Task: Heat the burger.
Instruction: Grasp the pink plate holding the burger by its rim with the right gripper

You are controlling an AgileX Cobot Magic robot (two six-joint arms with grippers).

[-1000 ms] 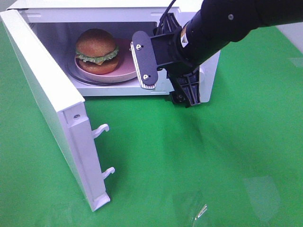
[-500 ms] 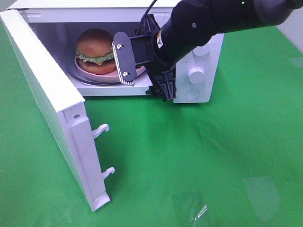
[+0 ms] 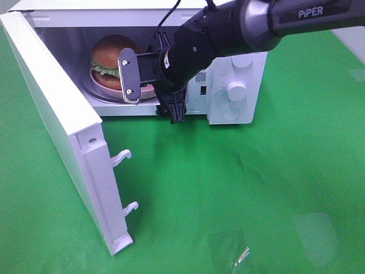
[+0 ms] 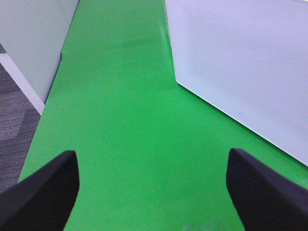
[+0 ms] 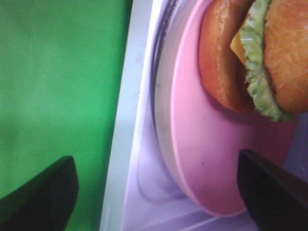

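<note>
**Q:** What is shown nearest the high camera?

**A:** A green cloth (image 3: 239, 194) is spread over the table. On the left, the white door (image 3: 63, 125) of a microwave (image 3: 239, 85) is swung fully open, with two latch hooks seen on its edge.

**Q:** What has been changed over the last second?

**A:** The right gripper (image 3: 151, 91) has been moved leftward across the microwave's front. A second ago it was held at the right edge of the opening, covering the control panel; now it is placed in front of the middle of the opening, and the knobs (image 3: 235, 89) are uncovered. The door has not been moved. It is judged that loading is finished, and that the door must be shut and a knob turned before heating can begin.

**Q:** How is the arm posed?

**A:** The right arm is reached in from the upper right, its gripper pointed toward the cavity. Its fingers (image 5: 38, 197) are spread wide apart with nothing held between them. The left gripper (image 4: 154, 187) is seen only in its own wrist view, over bare cloth beside the door, also spread and empty.

**Q:** Where is the burger?

**A:** The burger (image 3: 111, 54) is set on a pink plate (image 5: 207, 159) inside the microwave, behind the gripper.
</note>
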